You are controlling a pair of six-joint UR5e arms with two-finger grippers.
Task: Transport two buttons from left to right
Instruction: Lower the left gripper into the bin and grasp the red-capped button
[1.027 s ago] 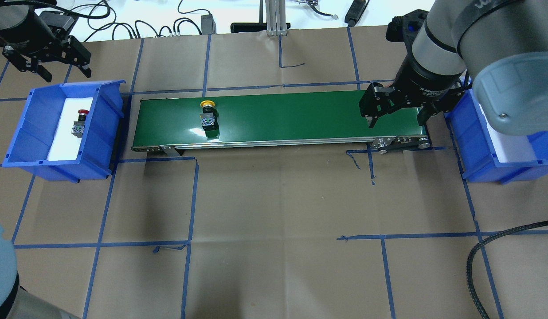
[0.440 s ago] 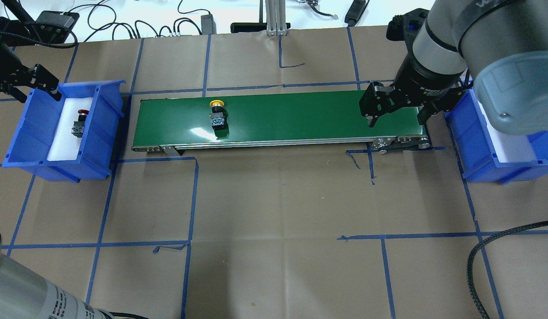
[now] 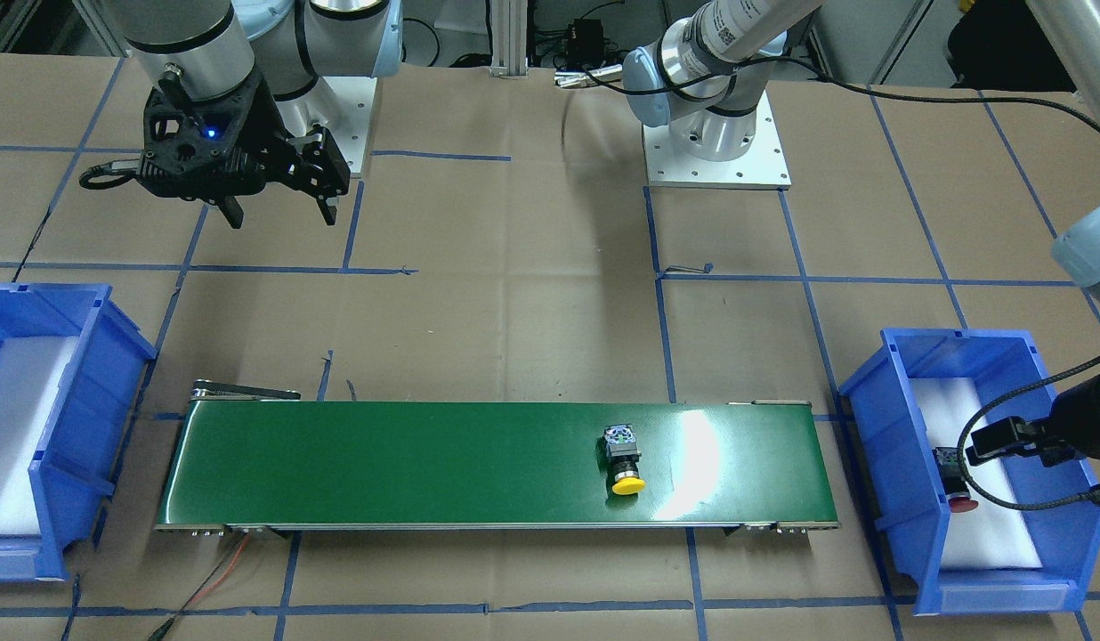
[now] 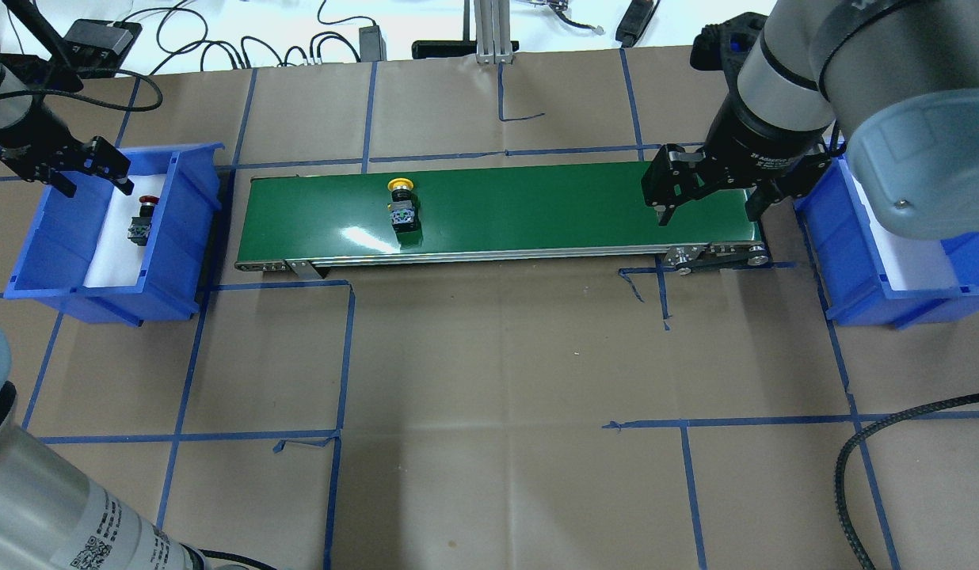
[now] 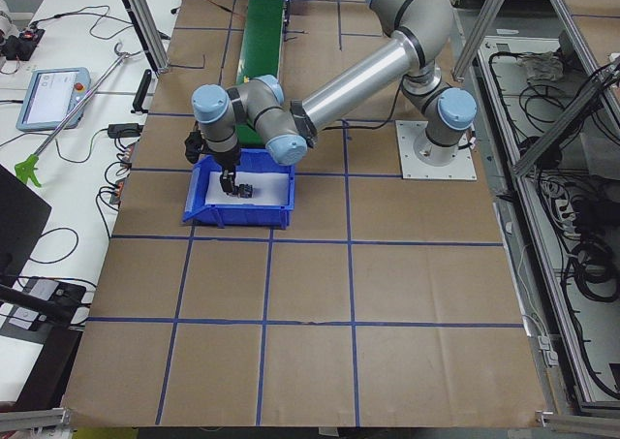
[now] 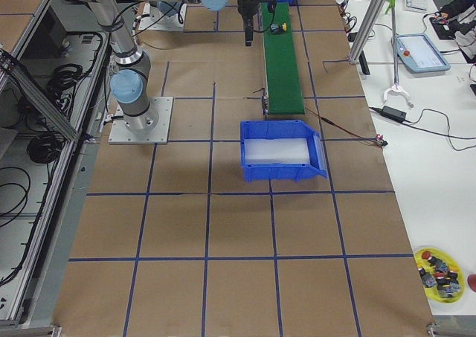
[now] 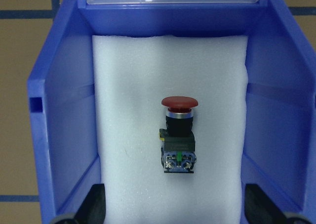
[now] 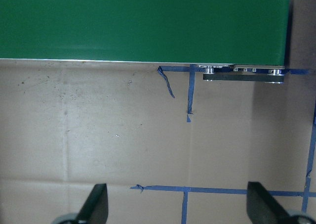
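The yellow button (image 4: 401, 203) lies on its side on the green conveyor belt (image 4: 537, 206), left of the belt's middle, and shows again as the yellow button (image 3: 625, 458). A red button (image 7: 179, 135) lies on white foam inside the left blue bin (image 4: 180, 237). My left gripper (image 4: 96, 184) hangs open over that bin's far end, above and apart from the red button (image 4: 141, 218). My right gripper (image 4: 707, 214) stays open and empty high above the belt's right end.
The right blue bin (image 4: 854, 269), lined with white foam, stands just past the belt's right end. Cables and an aluminium post (image 4: 489, 32) line the far table edge. A black cable (image 4: 854, 459) curls at the front right.
The yellow button has travelled to the right along the belt. My left gripper has moved from behind the left bin to over its far end. The right arm has not moved.
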